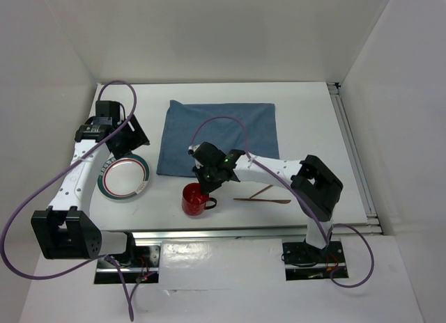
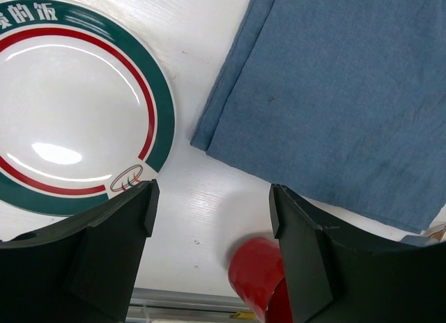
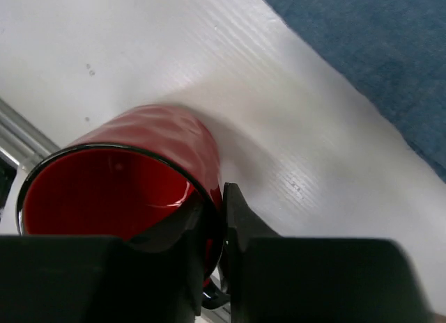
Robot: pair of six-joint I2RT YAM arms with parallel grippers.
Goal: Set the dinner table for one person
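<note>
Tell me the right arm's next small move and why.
Probably lift the red mug slightly: the right gripper pinches its rim wall, one finger inside, and the mug stands on the dinner table, off the blue placemat.

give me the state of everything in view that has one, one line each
red mug, upright, nothing seen inside, wall pinched by the right gripper
right gripper, shut on the mug's wall
left gripper, open, holding nothing, above the dinner table
plate, flat on the table, empty
blue placemat, spread flat, nothing on it
chopsticks, lying splayed on the table, not held
</note>
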